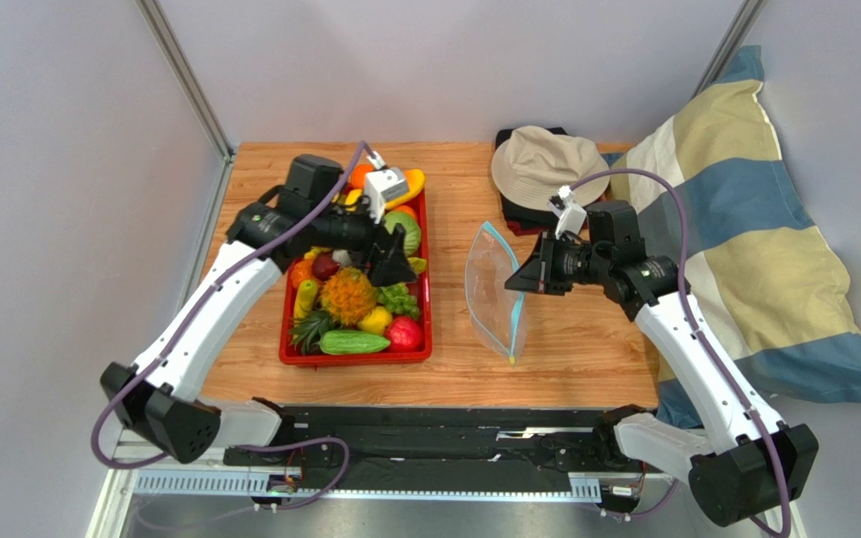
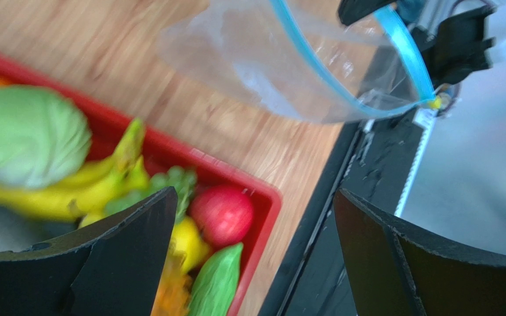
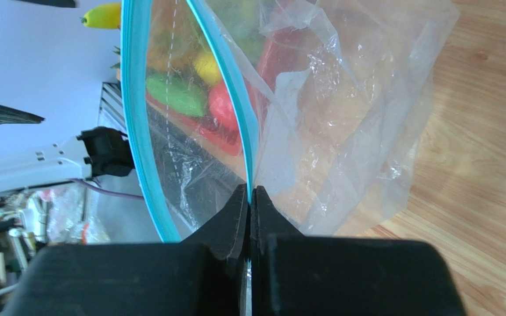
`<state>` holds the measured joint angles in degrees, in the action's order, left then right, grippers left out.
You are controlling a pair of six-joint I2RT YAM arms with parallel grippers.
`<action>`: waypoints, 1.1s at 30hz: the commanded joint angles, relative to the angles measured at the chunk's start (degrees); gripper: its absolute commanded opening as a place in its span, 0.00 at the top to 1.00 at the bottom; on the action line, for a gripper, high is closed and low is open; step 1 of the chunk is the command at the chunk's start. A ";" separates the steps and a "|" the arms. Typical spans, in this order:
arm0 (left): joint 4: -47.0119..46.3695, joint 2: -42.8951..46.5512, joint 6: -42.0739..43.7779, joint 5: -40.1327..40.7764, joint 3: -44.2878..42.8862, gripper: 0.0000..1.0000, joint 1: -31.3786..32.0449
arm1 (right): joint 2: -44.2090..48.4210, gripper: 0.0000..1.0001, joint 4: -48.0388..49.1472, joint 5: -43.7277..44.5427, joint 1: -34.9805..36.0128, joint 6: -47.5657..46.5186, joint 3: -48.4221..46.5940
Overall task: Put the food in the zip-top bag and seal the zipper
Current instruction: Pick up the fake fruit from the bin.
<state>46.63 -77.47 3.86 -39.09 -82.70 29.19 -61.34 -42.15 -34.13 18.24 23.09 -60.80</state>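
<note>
The food lies in a red tray (image 1: 354,358): a pineapple (image 1: 347,295), grapes (image 1: 399,298), a lemon (image 1: 376,321), a red apple (image 1: 405,333) and a cucumber (image 1: 353,343). Over the tray's right side hangs my left gripper (image 1: 397,267), open and holding nothing; the apple (image 2: 222,214) and cucumber (image 2: 217,283) show between its fingers. The clear zip-top bag (image 1: 491,289) hangs over the wood right of the tray, its mouth gaping toward the tray. My right gripper (image 1: 519,280) is shut on one lip of the blue zipper (image 3: 133,118), pinched at the fingertips (image 3: 250,191).
A beige hat (image 1: 542,166) rests on a dark object at the table's back right. A striped blue and cream pillow (image 1: 738,247) leans off the right edge. The table's front edge (image 1: 536,395) runs just below the tray and bag.
</note>
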 commanded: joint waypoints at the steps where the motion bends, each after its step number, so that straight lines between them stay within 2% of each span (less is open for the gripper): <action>1: 10.85 7.65 11.18 3.14 1.99 0.04 -6.85 | -1.76 1.00 6.99 -1.11 0.04 7.23 1.38; 3: 9.37 12.41 11.43 1.40 8.56 0.06 -11.58 | -2.20 1.00 8.40 -1.72 0.04 8.46 2.08; 4: 8.83 17.65 11.96 1.65 10.87 0.06 -12.48 | -2.73 1.00 8.66 -1.73 0.04 8.55 2.08; 7: 8.91 25.85 16.96 2.18 17.47 0.07 -16.43 | -3.08 1.00 8.58 -1.47 0.04 8.46 1.82; 8: 12.22 26.84 20.97 2.09 18.52 0.12 -17.23 | -3.00 1.00 8.58 -1.38 0.04 8.20 1.82; 10: 16.02 27.37 28.00 2.09 20.29 0.20 -20.03 | -3.00 1.00 8.49 -1.38 0.04 7.94 1.82; 12: 16.82 27.46 28.92 3.58 20.47 0.25 -22.50 | -3.08 1.00 8.40 -1.20 0.04 7.58 2.00; 18: 20.35 23.86 37.88 7.80 24.23 0.27 -24.97 | -2.99 1.00 8.23 -0.50 0.04 6.53 1.91; 26: 6.13 26.67 38.42 11.76 34.61 0.24 -25.23 | -3.17 1.00 8.14 -0.50 0.04 6.26 1.64; 33: -0.75 23.34 35.25 13.95 36.73 0.25 -25.23 | -3.43 1.00 7.70 -0.76 -0.05 5.74 1.38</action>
<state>53.32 -52.95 39.55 -26.37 -46.72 4.40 -64.73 -36.10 -34.59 18.24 29.91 -58.83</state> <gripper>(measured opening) 0.746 0.011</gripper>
